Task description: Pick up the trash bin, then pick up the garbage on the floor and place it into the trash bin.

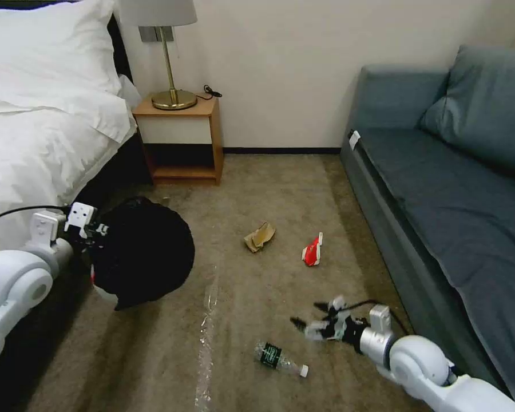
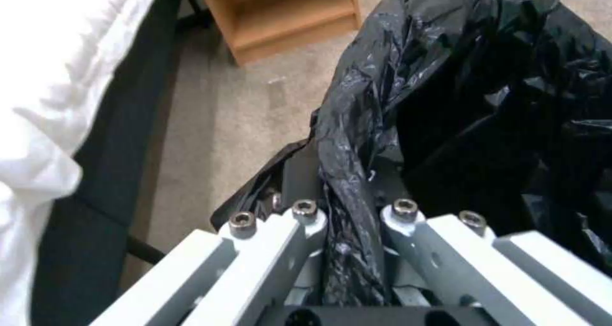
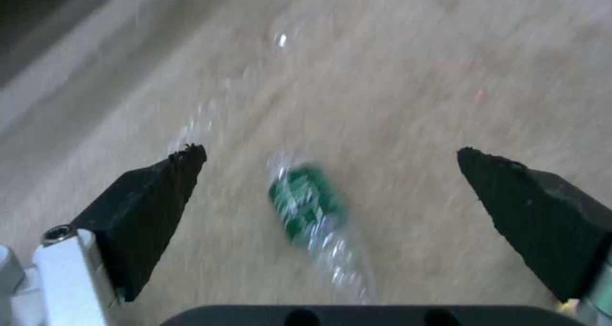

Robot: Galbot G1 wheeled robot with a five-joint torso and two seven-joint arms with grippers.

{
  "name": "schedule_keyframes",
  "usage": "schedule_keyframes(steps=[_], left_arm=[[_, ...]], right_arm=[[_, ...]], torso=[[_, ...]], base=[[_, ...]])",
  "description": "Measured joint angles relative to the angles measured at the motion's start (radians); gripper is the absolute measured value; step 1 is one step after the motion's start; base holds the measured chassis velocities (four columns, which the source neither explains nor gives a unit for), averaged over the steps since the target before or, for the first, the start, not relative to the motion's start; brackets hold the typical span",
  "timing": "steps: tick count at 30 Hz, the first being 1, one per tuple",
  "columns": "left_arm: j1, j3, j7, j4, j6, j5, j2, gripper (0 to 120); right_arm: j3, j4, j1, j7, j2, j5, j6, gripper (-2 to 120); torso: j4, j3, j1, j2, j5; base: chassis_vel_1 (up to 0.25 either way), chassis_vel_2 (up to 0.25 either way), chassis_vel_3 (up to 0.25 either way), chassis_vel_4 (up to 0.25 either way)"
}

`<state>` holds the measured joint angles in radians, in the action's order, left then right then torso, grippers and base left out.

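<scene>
We keep the trash bin off the carpet beside the bed, our left gripper clenched on its black liner so its mouth stays reachable, while our right gripper spreads its fingers wide above the bottle on the floor to straddle it.

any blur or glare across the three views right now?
Right wrist view: streaky blur over the carpet and the bottle between the open right gripper fingers. Head view: right gripper smeared, the rest crisp. Left wrist view: sharp, glossy highlights on the trash bin liner clamped in the left gripper.
</scene>
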<state>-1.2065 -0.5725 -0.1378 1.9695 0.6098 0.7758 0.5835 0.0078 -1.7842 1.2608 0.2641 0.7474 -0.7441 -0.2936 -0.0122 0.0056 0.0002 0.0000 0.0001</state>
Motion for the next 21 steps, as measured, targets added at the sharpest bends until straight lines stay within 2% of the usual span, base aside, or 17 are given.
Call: schedule_keyframes(steps=[2,6,9,21], left_arm=[[-0.001,0.01,0.006,-0.002,-0.003,-0.014,0.02,4],[-0.007,0.015,0.011,-0.003,-0.005,-0.028,0.033,4],[-0.018,0.021,0.022,-0.006,-0.015,-0.05,0.058,4],[-0.036,0.018,0.035,-0.007,-0.031,-0.067,0.081,4]], right_arm=[[-0.025,0.017,-0.005,0.007,0.001,0.012,-0.002,100],[-0.051,0.032,-0.013,0.014,0.004,0.024,-0.002,100],[-0.114,0.072,-0.064,0.022,0.026,0.04,-0.001,100],[-0.207,0.236,-0.142,0.03,0.124,0.046,0.028,100]], torso=[[0.0,0.0,0.0,0.0,0.0],[0.0,0.0,0.0,0.0,0.0],[0.0001,0.0,0.0,0.0,-0.0001],[0.0002,0.0,0.0,0.0,0.0]], base=[[0.0,0.0,0.0,0.0],[0.0,0.0,0.0,0.0],[0.0,0.0,0.0,0.0],[0.0,0.0,0.0,0.0]])
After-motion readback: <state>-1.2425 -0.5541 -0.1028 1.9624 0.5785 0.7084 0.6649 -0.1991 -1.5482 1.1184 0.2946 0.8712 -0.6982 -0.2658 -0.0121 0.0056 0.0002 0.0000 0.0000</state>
